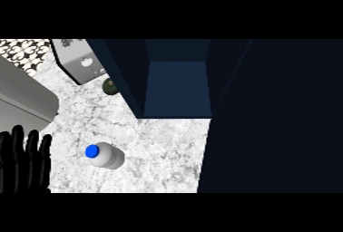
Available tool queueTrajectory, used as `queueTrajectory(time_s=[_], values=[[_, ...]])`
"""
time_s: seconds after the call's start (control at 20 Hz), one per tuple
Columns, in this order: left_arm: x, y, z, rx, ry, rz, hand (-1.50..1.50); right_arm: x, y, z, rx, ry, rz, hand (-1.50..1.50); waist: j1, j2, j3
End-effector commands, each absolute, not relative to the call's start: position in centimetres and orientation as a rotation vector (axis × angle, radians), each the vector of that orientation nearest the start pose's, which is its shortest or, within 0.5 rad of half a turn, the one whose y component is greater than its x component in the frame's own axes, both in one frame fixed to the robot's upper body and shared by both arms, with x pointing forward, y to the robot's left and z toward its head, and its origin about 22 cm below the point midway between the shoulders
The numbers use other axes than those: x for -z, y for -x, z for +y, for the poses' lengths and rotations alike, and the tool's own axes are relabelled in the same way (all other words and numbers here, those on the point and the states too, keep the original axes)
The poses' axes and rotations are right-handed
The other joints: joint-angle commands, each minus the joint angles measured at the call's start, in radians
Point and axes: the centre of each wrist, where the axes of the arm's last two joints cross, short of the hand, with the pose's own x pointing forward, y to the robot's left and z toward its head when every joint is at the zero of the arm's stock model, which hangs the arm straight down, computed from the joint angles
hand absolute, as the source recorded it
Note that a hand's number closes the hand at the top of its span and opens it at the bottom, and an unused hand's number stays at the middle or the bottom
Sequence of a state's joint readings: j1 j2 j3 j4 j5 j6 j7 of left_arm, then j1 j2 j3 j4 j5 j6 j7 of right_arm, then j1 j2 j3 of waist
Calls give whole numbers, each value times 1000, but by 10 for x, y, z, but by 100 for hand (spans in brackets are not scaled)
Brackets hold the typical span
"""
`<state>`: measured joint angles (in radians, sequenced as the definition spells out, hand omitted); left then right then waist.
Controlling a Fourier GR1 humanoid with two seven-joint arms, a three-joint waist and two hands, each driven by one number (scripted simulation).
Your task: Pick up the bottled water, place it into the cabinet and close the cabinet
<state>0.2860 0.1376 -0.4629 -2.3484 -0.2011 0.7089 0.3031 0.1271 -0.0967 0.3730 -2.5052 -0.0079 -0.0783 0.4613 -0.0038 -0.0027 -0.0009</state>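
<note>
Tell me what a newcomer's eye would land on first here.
First, the bottled water with its bright blue cap, standing alone on the pale marble counter at lower centre. Next, the dark blue cabinet above it, its door swung open along the right. The left hand rests open at the lower left edge, fingers up.

Left hand [25, 161]: glossy black, long slender segmented fingers.

The bottled water [106, 155] stands upright on the marbled counter, a pale cylinder seen from above with a blue cap, around 8 o'clock of centre. The dark navy cabinet [175, 88] sits at its 1 o'clock, apparently open, its interior shadowed.
</note>
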Motion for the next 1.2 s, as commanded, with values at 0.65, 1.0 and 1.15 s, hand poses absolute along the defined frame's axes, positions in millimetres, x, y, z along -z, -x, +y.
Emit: queueTrajectory(time_s=[0.65, 1.0, 1.15], values=[[-31, -167, 213, -377, -279, -1645, -150, -207, -91, -191, -173, -244, -1961, -150, -2, -1, -1], [23, -184, 220, -397, -278, -1613, -150, -205, -94, -190, -193, -252, -1962, -150, -6, 0, 0], [40, -184, 242, -400, -268, -1601, -150, -209, -97, -186, -170, -257, -1968, -150, -4, 1, -1]])
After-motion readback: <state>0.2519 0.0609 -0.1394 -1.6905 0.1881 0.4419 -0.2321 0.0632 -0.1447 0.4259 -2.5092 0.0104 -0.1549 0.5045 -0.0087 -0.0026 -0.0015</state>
